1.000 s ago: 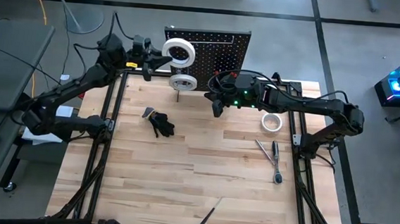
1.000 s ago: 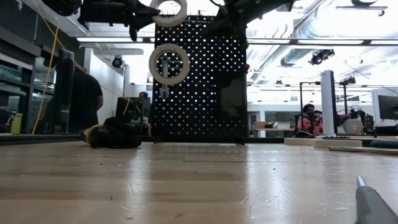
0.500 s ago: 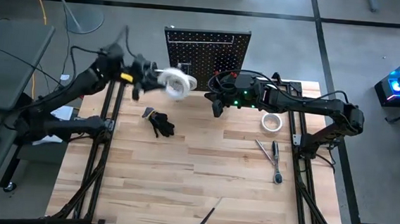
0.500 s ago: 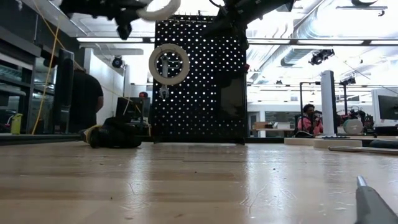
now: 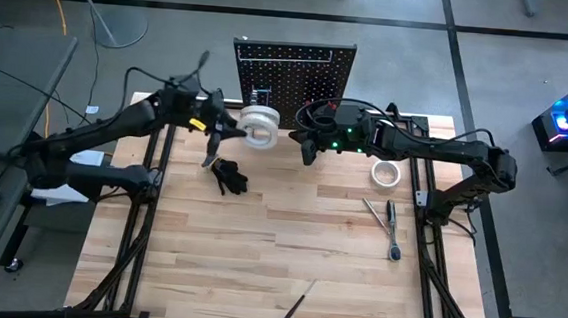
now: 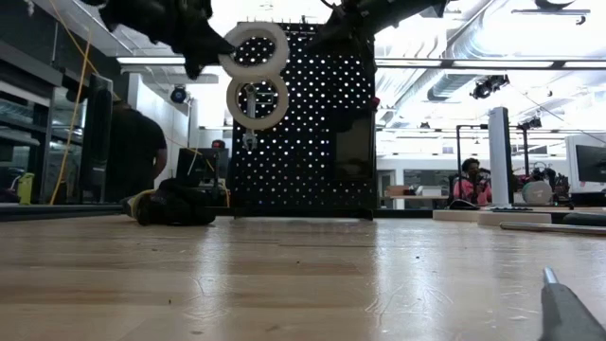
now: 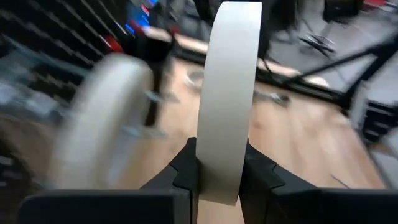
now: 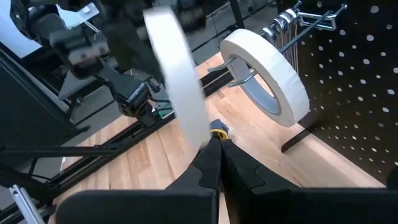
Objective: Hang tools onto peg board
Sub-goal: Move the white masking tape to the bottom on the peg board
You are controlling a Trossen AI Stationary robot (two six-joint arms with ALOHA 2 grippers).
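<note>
My left gripper (image 5: 234, 127) is shut on a white tape roll (image 5: 259, 127), held in front of the black peg board (image 5: 295, 70). In the low view this roll (image 6: 254, 49) is just above a second white roll (image 6: 258, 98), which hangs by its hole from a hook on the board. The hung roll also shows in the right wrist view (image 8: 267, 74). My right gripper (image 5: 309, 153) is shut and empty, close to the right of both rolls in front of the board; its fingertips meet in its wrist view (image 8: 216, 144). My left gripper pinches the tape roll between its two fingers, one on each flat side of the ring, at the rim nearest the gripper (image 7: 224, 180). The fingers come from the table's left, roughly level. The roll stands on edge, lifted clear of the table.
A third white tape roll (image 5: 385, 172) lies on the table at the right. Silver tools (image 5: 390, 227) lie nearer the front on that side. A dark bundle (image 5: 228, 175) lies below the left gripper. A slim screwdriver (image 5: 294, 308) lies near the front edge.
My left gripper has come down fast from beside the board's top left corner, turning as it went. It has carried the roll to just above the hung roll. The roll has stayed in the hold. My right arm has kept still.
</note>
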